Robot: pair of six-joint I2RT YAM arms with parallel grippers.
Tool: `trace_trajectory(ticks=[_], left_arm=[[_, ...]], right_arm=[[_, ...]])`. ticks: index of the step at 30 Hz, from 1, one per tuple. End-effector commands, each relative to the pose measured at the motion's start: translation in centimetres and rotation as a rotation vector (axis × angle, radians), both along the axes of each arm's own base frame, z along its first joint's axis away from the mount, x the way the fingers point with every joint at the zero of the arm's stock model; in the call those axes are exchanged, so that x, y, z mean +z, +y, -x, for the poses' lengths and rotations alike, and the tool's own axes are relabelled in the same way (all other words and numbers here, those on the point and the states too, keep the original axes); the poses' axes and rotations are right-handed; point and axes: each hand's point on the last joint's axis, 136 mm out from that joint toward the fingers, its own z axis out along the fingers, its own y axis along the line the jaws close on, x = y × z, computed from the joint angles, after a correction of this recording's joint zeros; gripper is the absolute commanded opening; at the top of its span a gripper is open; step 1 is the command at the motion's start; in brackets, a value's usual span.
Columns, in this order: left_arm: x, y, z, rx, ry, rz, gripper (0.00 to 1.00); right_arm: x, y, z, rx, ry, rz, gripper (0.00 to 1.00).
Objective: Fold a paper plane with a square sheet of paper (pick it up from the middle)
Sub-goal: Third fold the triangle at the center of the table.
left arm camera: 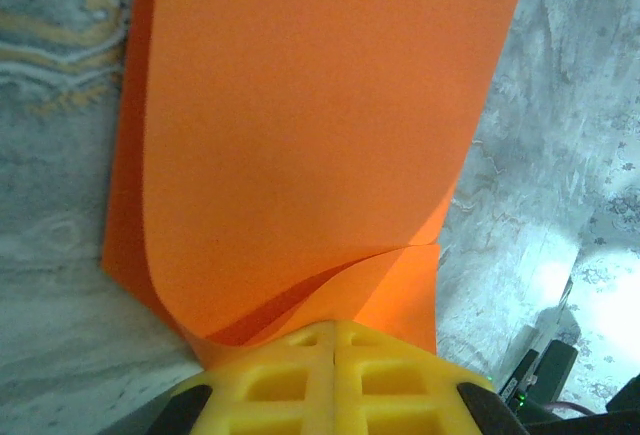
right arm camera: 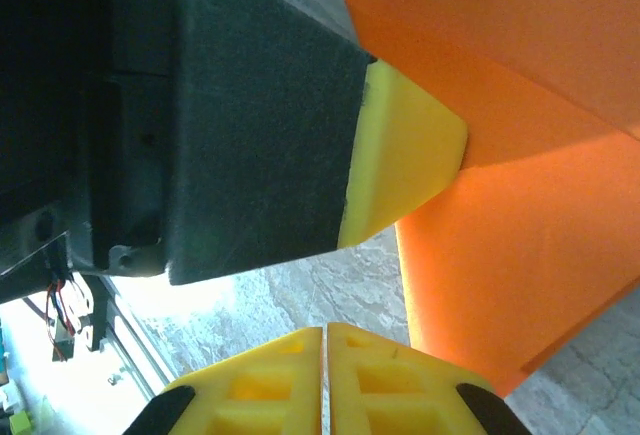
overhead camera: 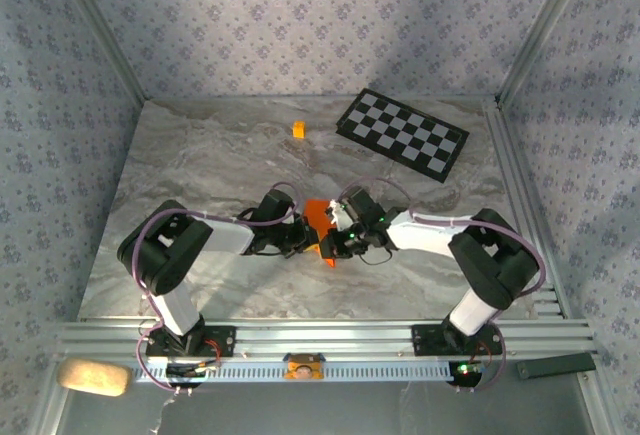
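Top external view, read from left to right: the left arm reached inward across the marbled grey desk [overhead camera: 200, 175], and the left hand [overhead camera: 303, 240] met the square sheet of paper [overhead camera: 318, 215] in the near half of the desk, between the two arms. The right hand [overhead camera: 337, 243] lay just beside the sheet on its other side, close to the left hand. Farther back, a small orange-yellow cube [overhead camera: 298, 129] stood well apart from the sheet, with a black-and-white checkered board [overhead camera: 402, 135] to its right near the back edge. Left wrist view: the yellow fingers of the left hand [left arm camera: 333, 327] were pressed together on the near edge of the sheet [left arm camera: 310, 125]. The sheet was bright orange and doubled over, its upper layer curling in a soft bend above the lower one, with the desk [left arm camera: 60, 105] beneath. Right wrist view: the left hand's yellow fingertip [right arm camera: 405, 155] touched the orange sheet [right arm camera: 520, 235]. The right hand [right arm camera: 325, 333] had its fingers pressed together with a thin seam between them, and the sheet lay just beside them to the right.
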Motion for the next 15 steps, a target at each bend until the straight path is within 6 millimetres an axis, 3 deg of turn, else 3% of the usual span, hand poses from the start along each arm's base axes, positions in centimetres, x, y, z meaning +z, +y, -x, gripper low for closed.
trace_trajectory(ticks=[1,15], left_arm=[[-1.9,0.7,0.7,-0.005,0.032,-0.073,0.00],[-1.9,0.8,0.7,-0.006,0.033,-0.080,0.00]], right_arm=[[-0.3,0.3,-0.1,0.019,0.014,0.028,0.10],[-3.4,-0.7,0.8,0.020,0.067,0.135,0.10]])
